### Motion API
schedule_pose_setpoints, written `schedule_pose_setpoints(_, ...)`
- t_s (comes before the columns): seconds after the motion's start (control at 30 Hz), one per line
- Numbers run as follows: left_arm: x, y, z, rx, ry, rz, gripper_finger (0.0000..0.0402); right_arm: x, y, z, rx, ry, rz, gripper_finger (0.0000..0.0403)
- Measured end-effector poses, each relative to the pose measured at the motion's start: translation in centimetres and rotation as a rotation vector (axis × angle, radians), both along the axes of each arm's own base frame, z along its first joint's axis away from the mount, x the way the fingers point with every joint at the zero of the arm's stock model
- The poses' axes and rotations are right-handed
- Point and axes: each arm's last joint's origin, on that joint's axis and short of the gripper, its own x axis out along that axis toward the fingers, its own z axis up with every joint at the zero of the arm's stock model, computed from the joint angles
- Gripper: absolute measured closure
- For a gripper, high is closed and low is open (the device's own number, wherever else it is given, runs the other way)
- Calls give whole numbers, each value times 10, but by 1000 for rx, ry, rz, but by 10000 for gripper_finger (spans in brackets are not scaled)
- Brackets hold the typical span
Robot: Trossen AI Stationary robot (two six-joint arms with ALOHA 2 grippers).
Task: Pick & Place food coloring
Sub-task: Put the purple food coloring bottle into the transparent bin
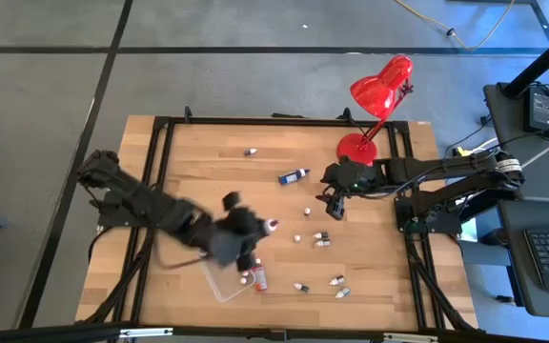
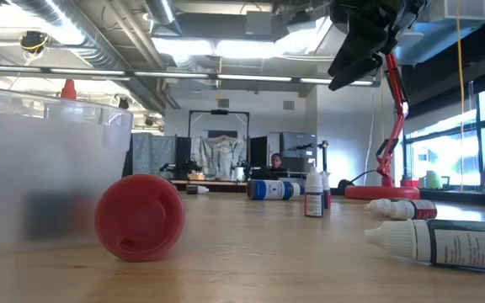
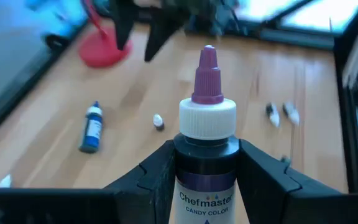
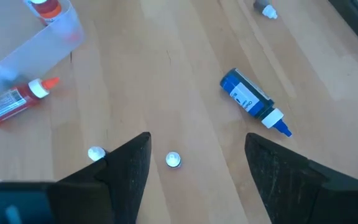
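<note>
a: high view first. the left gripper hangs over the table's near middle, beside the clear tray; loose food coloring bottles lie scattered. if it lets go off-centre, the bottle could catch the tray wall and roll away.

b: low view?

a: a red bottle lies by the tray; the right gripper hangs high, clear of everything.

b: left wrist?

a: its fingers clamp a dark purple bottle, white collar, purple tip, upright.

b: right wrist?

a: right gripper spread wide, empty, above a blue bottle lying flat.
</note>
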Motion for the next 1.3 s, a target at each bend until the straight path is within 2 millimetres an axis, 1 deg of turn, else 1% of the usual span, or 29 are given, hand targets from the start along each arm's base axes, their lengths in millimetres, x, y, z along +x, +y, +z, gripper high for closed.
schedule_pose_setpoints(0.1, -15, -31, -3, 39, -108, 105, 262, 0, 0, 0, -9, 1, 9, 141)
schedule_pose_setpoints(0.23, -32, -64, -16, 112, -236, 209, 262, 2, 0, 2, -28, -19, 30, 141)
schedule_pose_setpoints(0.33, -40, -83, -30, 115, -284, 241, 262, 2, 0, 2, -34, -28, 36, 141)
schedule_pose_setpoints(0.47, -42, -101, -55, 80, -289, 262, 262, 3, 0, 3, -34, -30, 36, 141)
schedule_pose_setpoints(0.6, -47, -114, -80, 50, -286, 293, 262, 3, 0, 3, -33, -30, 36, 141)
schedule_pose_setpoints(0.67, -53, -120, -90, 30, -289, 309, 262, 3, 0, 3, -33, -30, 36, 141)
schedule_pose_setpoints(0.83, -77, -129, -105, -26, -304, 352, 262, 3, 0, 3, -32, -30, 35, 141)
schedule_pose_setpoints(1.03, -93, -139, -122, -26, -244, 359, 262, 3, 0, 3, -33, -29, 36, 141)
schedule_pose_setpoints(1.17, -100, -144, -132, 22, -270, 345, 262, 3, 0, 2, -34, -29, 36, 141)
schedule_pose_setpoints(1.3, -97, -147, -145, 62, -256, 339, 262, 3, 0, 2, -37, -27, 40, 141)
